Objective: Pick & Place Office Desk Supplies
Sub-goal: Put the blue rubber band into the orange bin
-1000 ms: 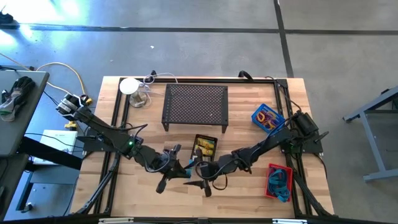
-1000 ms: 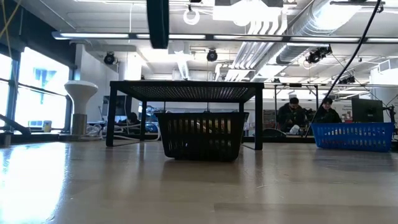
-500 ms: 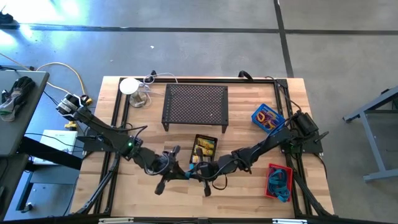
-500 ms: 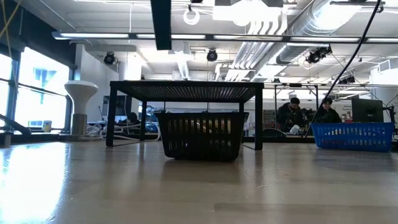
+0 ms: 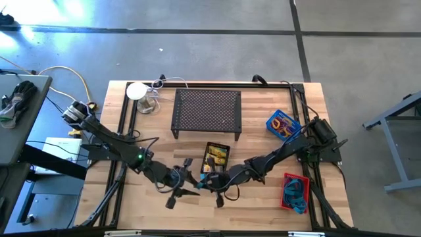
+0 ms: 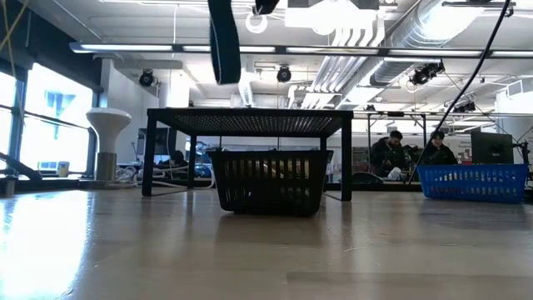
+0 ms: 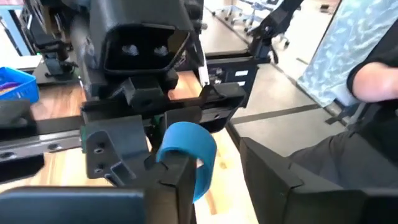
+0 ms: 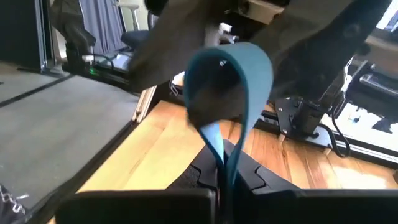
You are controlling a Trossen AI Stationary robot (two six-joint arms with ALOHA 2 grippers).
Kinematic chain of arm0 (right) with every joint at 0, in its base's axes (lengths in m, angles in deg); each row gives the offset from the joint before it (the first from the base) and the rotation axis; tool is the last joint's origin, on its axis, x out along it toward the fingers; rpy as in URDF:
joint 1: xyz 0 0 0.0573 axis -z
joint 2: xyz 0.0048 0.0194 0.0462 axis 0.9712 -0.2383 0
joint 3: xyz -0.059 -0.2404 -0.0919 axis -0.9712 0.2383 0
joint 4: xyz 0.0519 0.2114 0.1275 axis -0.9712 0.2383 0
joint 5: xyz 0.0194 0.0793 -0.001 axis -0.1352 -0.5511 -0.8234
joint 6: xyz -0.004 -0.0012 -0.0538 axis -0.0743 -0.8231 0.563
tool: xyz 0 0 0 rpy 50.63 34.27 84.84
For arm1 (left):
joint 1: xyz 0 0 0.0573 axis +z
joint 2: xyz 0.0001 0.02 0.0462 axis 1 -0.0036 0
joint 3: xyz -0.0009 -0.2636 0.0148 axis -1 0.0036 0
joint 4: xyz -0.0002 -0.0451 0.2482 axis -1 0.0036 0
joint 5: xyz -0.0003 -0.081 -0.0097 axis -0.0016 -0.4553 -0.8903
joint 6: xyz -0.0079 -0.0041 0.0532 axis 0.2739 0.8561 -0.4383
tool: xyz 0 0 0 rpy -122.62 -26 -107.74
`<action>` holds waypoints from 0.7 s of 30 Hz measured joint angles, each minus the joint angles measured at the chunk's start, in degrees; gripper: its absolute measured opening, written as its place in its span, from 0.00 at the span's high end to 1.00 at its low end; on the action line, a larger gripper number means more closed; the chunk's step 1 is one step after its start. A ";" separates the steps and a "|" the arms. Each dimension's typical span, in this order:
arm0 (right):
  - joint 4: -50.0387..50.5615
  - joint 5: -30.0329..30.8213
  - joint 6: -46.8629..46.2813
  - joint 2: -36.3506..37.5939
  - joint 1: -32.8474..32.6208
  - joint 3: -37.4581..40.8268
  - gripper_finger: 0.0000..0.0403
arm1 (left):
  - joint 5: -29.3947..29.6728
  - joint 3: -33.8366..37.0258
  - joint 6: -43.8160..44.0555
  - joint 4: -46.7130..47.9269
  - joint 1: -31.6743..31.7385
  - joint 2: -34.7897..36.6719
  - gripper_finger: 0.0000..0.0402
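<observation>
A blue band loop (image 5: pixel 203 179) hangs in the air near the table's front middle, where my two grippers meet tip to tip. My right gripper (image 5: pixel 210 181) comes from the right and is shut on the band (image 8: pixel 231 87). My left gripper (image 5: pixel 188 184) comes from the left. Its fingers stand apart, one finger (image 7: pixel 176 186) close by the loop (image 7: pixel 186 152); whether it touches the band I cannot tell. Yellow packets lie in the black mesh basket (image 5: pixel 217 156) just beyond. My right gripper pinches the band's two strands together (image 8: pixel 221 163) between its two fingers, at one end of the loop. The fingers reach in roughly level from the table's right. The rest of the loop (image 8: pixel 249 68) bulges open beyond the fingertips, clear of the table.
A black perforated stand (image 5: pixel 206 112) is at the far middle, with a white lamp-like object (image 5: pixel 138 92) to its left. A blue basket (image 5: pixel 283 125) and a red basket (image 5: pixel 295 191) sit along the right side. People sit in the room beyond (image 6: pixel 393 150).
My right gripper has shut on the blue band, having stood open beside it. My left gripper, which held the band shut, has since parted its fingers and rolled a little. The band has stayed in the air between them.
</observation>
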 joint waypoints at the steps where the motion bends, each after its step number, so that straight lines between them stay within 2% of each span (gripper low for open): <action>1: 0.69 0.21 0.03 0.00 -0.20 0.00 1.00 | 0.03 0.00 0.00 -0.45 0.00 -0.75 0.69; 8: 5.56 5.86 3.61 1.70 -3.68 0.02 1.00 | 0.21 -0.04 -0.18 -4.15 0.13 -4.61 0.65; 14: 14.74 12.15 2.90 4.58 -8.68 0.00 1.00 | 1.54 0.02 -0.15 -5.08 0.20 -4.77 0.65; 17: 21.63 17.27 -2.33 6.06 -11.56 -0.04 1.00 | 1.67 0.04 -0.13 -4.81 0.24 -4.83 0.65; 19: 29.35 22.41 -9.23 8.13 -14.13 0.09 1.00 | 1.69 0.04 -0.13 -5.03 0.24 -4.83 0.65; 21: 36.72 24.24 -17.39 10.89 -16.03 0.02 1.00 | 1.67 0.04 -0.17 -4.92 0.24 -4.83 0.65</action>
